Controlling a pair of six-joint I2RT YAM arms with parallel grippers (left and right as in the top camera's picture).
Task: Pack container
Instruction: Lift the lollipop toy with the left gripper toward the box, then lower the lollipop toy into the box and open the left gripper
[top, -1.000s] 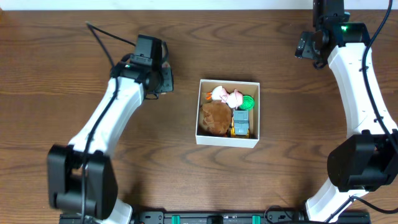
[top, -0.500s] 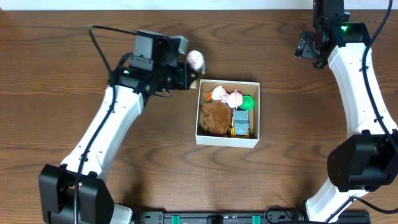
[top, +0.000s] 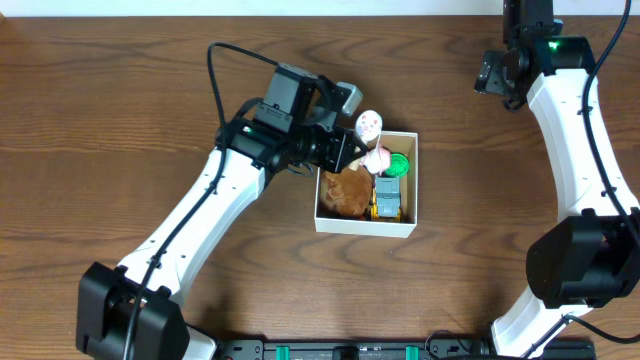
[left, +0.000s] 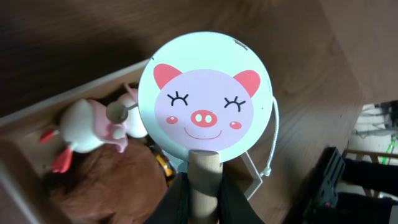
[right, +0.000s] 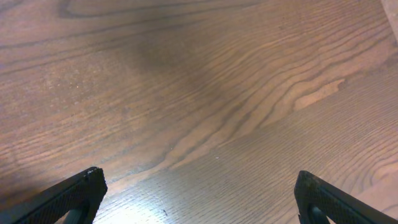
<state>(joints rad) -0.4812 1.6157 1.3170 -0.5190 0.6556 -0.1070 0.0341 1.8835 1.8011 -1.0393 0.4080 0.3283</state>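
From above, the square white cardboard box (top: 365, 228) sits in the middle of the brown wooden counter (top: 100, 120), full of small toys. The left fingers (top: 340, 150) hang over its top left corner. The right fingers (top: 497, 75) are far off.

In the left wrist view, the left fingers squeeze the stick of a round pig-face paddle (left: 205, 106) above a white and pink duck toy (left: 87, 127).

In the right wrist view, the right fingers are spread wide and hold nothing.
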